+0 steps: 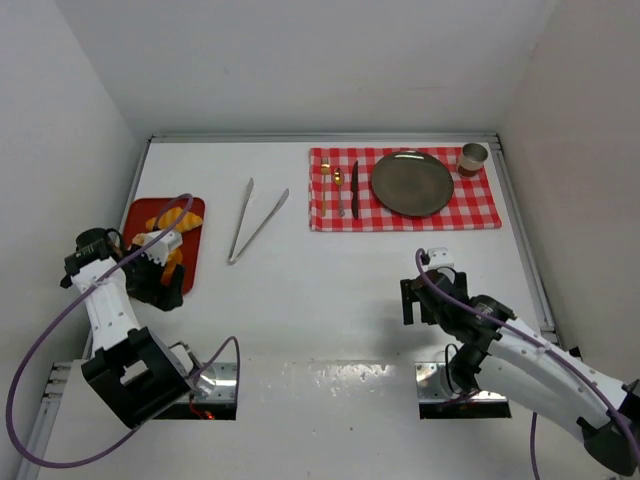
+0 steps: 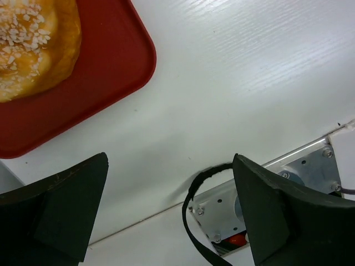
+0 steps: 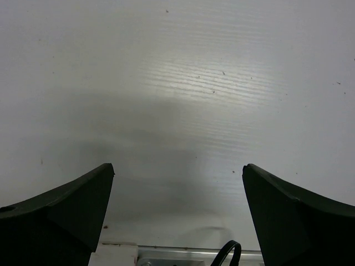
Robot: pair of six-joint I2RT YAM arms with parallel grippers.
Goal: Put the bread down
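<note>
A golden bread roll with sugar grains (image 2: 28, 44) lies on a red tray (image 2: 105, 72) at the table's left; in the top view the bread (image 1: 168, 222) is partly hidden by my left arm. My left gripper (image 1: 160, 285) is open and empty over the tray's near edge; its jaws (image 2: 169, 205) stand wide above bare table just off the tray. My right gripper (image 1: 420, 300) is open and empty over bare white table (image 3: 177, 183). A dark plate (image 1: 412, 182) sits on a red checked placemat (image 1: 480, 205) at the back right.
Metal tongs (image 1: 252, 218) lie between the tray and the placemat. A fork (image 1: 339, 190), a knife (image 1: 354, 188) and a small cup (image 1: 473, 158) are on the placemat. White walls close in the table on three sides. Metal base plates (image 1: 215, 385) sit at the near edge.
</note>
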